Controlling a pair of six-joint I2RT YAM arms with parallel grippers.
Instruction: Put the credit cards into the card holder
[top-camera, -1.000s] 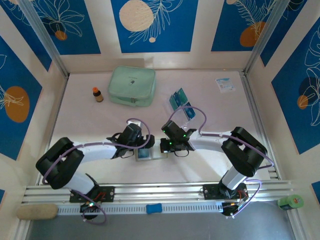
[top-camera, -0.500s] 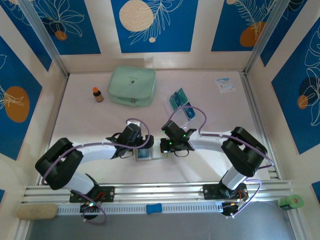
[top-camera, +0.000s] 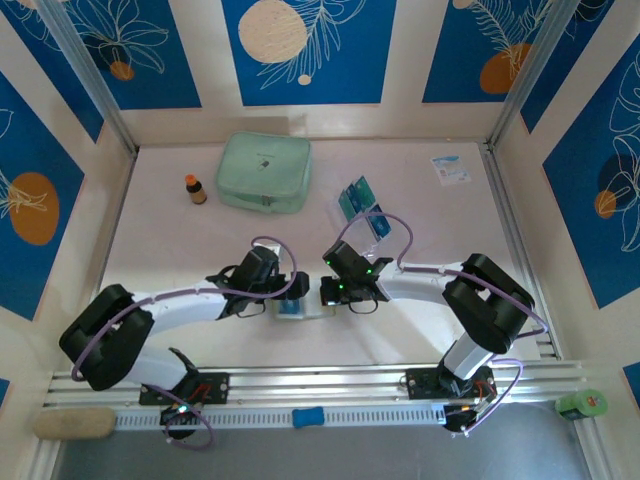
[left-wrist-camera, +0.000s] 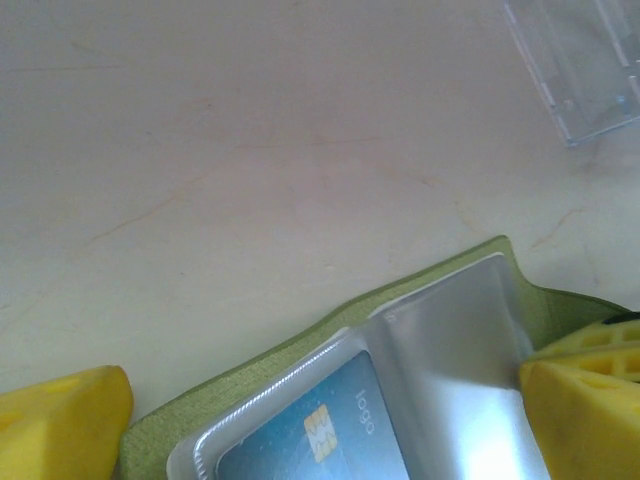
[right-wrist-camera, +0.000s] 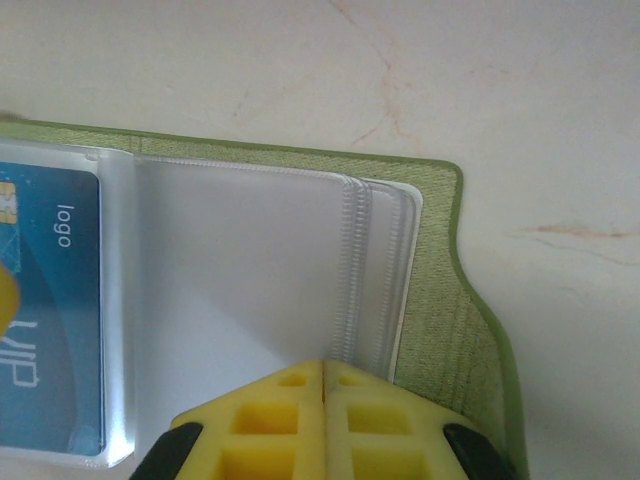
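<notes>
On the table (top-camera: 170, 250), a pouch (top-camera: 264, 172) and bottle (top-camera: 195, 189) lie far-left, a packet (top-camera: 450, 168) far-right. Cards (top-camera: 355, 197) and wallet (top-camera: 298, 308) sit centrally.

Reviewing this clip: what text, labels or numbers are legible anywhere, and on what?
"logo": on the blue card in the card holder, under its clear sleeve.
"VIP": same card, seen from the right wrist.
Print on the paper packet and mint pouch: too small to read.

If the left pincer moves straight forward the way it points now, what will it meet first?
Probably the open card holder: its clear sleeve, with a blue card inside, lies just ahead, inside the open left pincer. Beyond it is bare table. Depth is unclear.
</notes>
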